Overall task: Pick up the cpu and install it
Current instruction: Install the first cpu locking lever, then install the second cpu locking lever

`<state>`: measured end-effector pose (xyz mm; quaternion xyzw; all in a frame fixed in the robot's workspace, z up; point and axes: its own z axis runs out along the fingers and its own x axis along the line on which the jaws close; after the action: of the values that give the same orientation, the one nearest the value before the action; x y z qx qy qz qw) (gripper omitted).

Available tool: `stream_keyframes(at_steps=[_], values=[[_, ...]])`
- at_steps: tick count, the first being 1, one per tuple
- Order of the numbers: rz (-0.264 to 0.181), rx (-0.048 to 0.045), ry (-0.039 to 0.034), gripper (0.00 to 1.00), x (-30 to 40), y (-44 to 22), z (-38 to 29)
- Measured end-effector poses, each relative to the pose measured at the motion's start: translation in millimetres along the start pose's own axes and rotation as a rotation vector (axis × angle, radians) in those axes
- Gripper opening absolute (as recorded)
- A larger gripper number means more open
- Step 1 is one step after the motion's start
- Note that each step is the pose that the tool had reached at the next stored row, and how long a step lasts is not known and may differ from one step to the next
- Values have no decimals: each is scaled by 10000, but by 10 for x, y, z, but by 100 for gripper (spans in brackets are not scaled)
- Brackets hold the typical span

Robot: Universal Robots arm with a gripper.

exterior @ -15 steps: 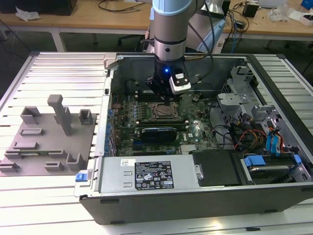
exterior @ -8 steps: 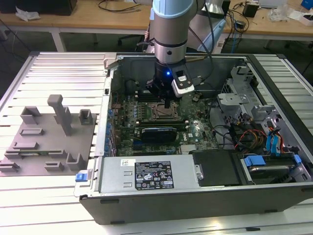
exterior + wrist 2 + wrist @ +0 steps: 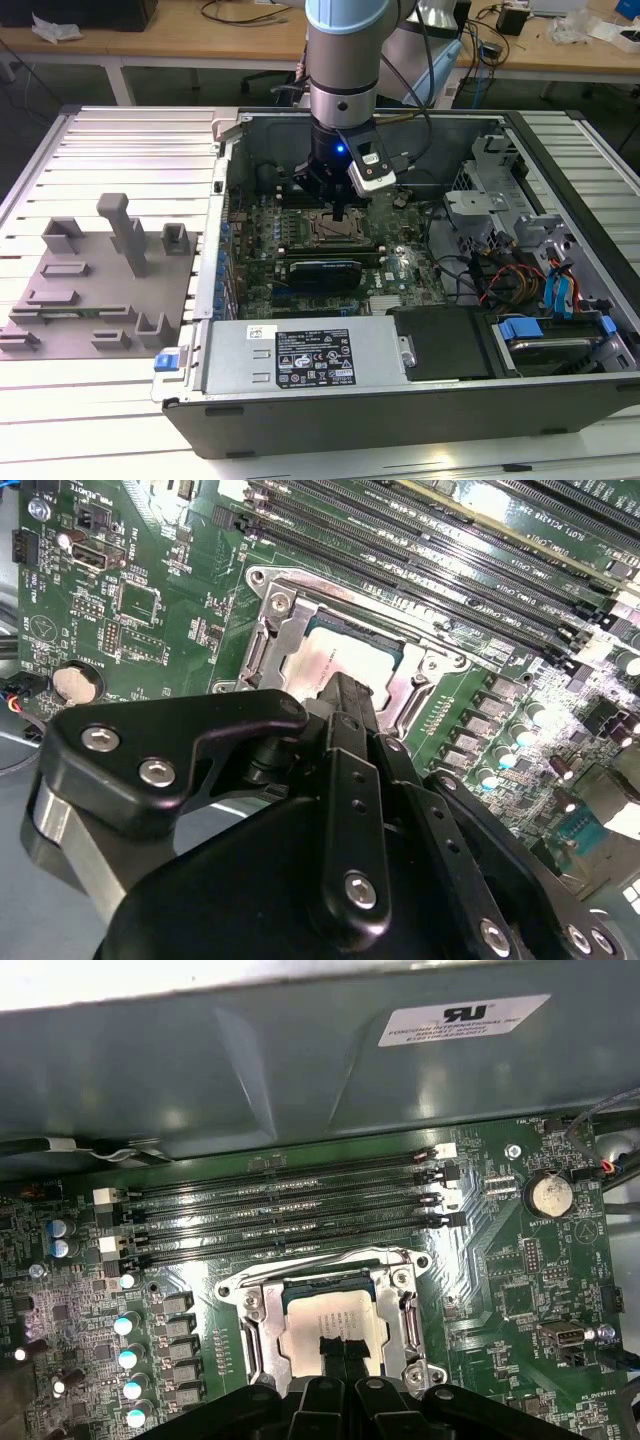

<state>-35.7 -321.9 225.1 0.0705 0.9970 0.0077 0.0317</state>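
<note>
**CPU sits in the socket, fingers right on top of it**

Closest in, the black gripper (image 3: 345,695) fills the near part of the second wrist view, its narrow fingertips drawn close together and coming down onto the cpu (image 3: 325,665), the small flat square chip with a shiny silver-white top. In the first wrist view the same dark tips (image 3: 342,1352) meet the plate of the cpu (image 3: 320,1320), which lies flat inside the square metal socket frame (image 3: 262,1335). The tips are shut on nothing, not pinching the chip; whether they are touching its top, I cannot tell.

Just past the socket, a row of long black memory slots (image 3: 280,1205) runs across the green motherboard (image 3: 520,1290), with a round silver coin cell battery (image 3: 548,1195) off to one side.

Pulling back to the exterior view, the arm (image 3: 342,60) stands upright over the open grey computer case (image 3: 400,410). Well apart on the exterior view's left, a grey plastic fixture plate with blocks and posts (image 3: 95,290) rests on the ribbed metal table (image 3: 60,410).
</note>
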Motion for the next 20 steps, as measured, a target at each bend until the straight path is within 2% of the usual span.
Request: stream_keyframes(at_steps=[4, 10, 20], values=[[0, 3, 2, 11, -1, 0, -19], [0, 1, 0, 11, -8, 2, -125], [0, 0, 0, 11, -8, 3, -133]])
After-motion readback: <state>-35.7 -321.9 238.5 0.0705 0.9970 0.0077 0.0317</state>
